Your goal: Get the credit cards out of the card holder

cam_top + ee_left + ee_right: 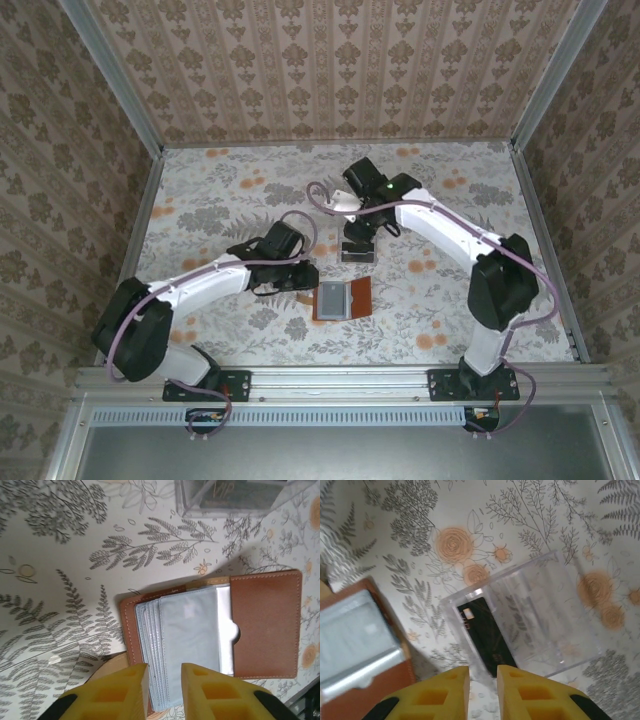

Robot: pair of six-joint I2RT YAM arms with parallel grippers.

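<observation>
Floral table [220,200]; card holder [265,625] near middle beside left gripper [164,672].

A clear rectangular plastic tray [555,615] is lying flat on the white floral-patterned table surface [220,200], with brown patterned wallpaper walls [330,70] enclosing it.

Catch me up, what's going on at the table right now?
The card holder lies open on the table with pale grey plastic sleeves inside. The left gripper sits at its left edge, fingers narrowly apart. The right gripper hovers over the clear tray, where a dark card already lies.
</observation>
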